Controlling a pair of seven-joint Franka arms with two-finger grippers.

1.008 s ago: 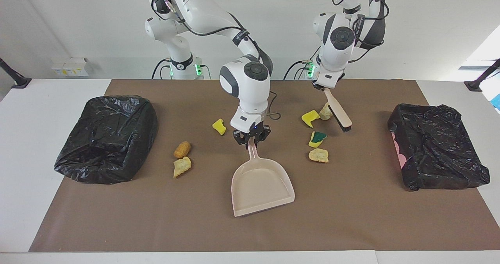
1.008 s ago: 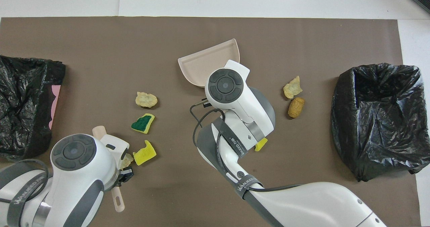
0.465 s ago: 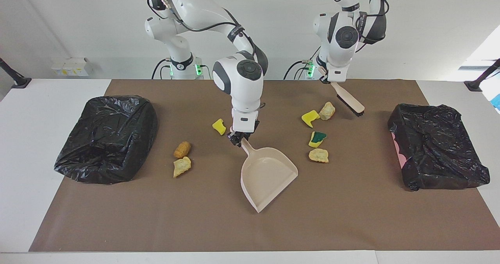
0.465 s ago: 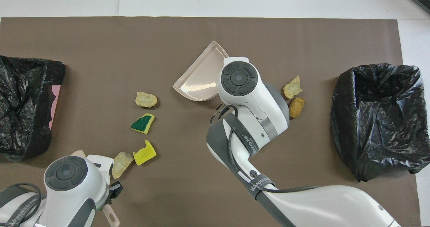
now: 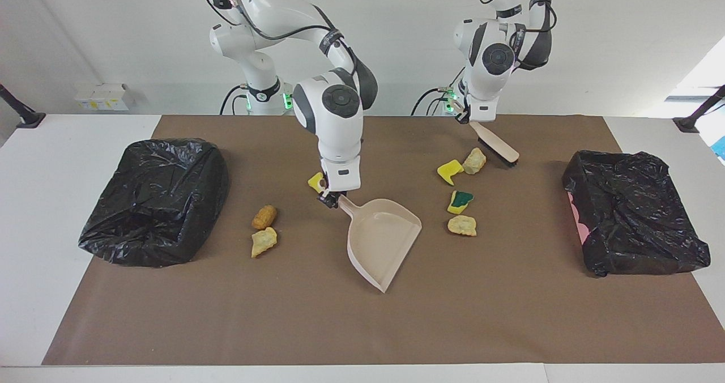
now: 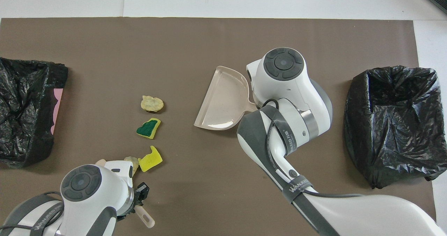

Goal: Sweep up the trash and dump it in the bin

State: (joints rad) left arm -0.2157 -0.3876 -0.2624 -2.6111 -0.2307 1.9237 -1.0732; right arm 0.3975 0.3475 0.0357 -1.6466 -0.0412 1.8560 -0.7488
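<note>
Left pincer (image 5: 469,118) is gripping the brush (image 5: 497,145) handle, bristles above the tabletop (image 5: 510,315) just beside a tan lump (image 5: 474,160) and yellow sponge (image 5: 450,170). Right pincer (image 5: 331,197) is pinching the dustpan (image 5: 379,241) handle beside another yellow scrap (image 5: 315,181). Farther out are lying a green-topped sponge (image 5: 460,201), pale lump (image 5: 462,225), and two tan lumps (image 5: 264,229) near a black-lined bin (image 5: 153,199).

Beige dustpan (image 6: 223,101) is held above brown mat (image 6: 209,40), 4 scraps (image 6: 148,128) beside it.
</note>
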